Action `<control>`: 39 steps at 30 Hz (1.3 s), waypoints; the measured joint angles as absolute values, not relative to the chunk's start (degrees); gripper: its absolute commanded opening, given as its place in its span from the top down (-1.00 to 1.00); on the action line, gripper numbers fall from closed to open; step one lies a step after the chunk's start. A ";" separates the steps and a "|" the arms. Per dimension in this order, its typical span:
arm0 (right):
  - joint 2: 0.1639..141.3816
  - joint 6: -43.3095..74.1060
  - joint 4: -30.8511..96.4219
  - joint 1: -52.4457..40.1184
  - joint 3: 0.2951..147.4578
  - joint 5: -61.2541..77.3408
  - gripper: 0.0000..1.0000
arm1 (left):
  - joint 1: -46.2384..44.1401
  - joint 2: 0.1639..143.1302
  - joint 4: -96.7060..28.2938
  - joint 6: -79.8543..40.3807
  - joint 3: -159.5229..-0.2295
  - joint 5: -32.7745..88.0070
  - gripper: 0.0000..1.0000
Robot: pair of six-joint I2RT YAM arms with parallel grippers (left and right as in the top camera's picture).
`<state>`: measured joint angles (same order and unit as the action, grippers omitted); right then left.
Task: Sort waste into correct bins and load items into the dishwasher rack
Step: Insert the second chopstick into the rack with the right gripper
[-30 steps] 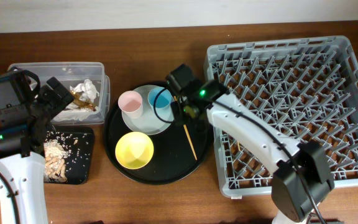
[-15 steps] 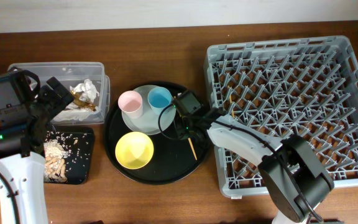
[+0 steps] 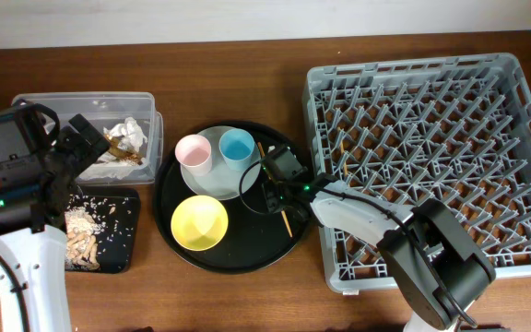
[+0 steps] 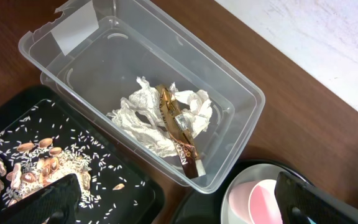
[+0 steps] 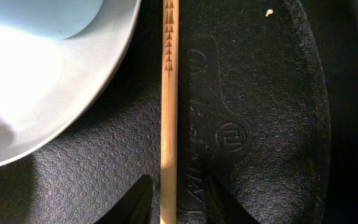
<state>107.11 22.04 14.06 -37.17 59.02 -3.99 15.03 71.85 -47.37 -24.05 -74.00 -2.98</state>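
One wooden chopstick (image 3: pixel 286 221) lies on the round black tray (image 3: pixel 238 254), just right of the pale plate (image 3: pixel 221 184). My right gripper (image 3: pixel 276 190) is low over it. In the right wrist view the chopstick (image 5: pixel 168 93) runs between the two fingertips of the right gripper (image 5: pixel 176 202), which is open with a small gap on each side. The pink cup (image 3: pixel 193 152) and blue cup (image 3: pixel 237 145) stand on the plate, and the yellow bowl (image 3: pixel 199 222) sits in front of it. My left gripper (image 4: pixel 179 208) hangs wide open where the clear box (image 4: pixel 104 56) meets the shallow black tray (image 4: pixel 129 186).
White tissues (image 4: pixel 143 109) and a gold foil wrapper (image 4: pixel 179 130) lie in the clear box. Beige food scraps (image 4: pixel 23 168) and rice grains lie in the shallow black tray. The grey dishwasher rack (image 3: pixel 431 157) fills the right side, close against the round tray.
My right gripper has moved from beside the blue cup toward the front of the round tray and come down astride the chopstick. The left arm has not moved.
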 measured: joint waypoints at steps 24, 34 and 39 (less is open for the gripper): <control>87.68 21.69 17.61 -34.46 61.87 -5.69 0.92 | 15.03 71.85 -47.37 -24.05 -74.02 -2.98 -0.98; 76.29 14.79 33.87 -19.97 62.15 -9.21 0.92 | 15.03 71.85 -47.35 -24.05 -74.02 -2.98 -0.98; 80.84 14.26 35.86 -15.33 62.15 -10.07 0.92 | 15.03 71.85 -47.37 -24.05 -74.00 -2.98 -0.98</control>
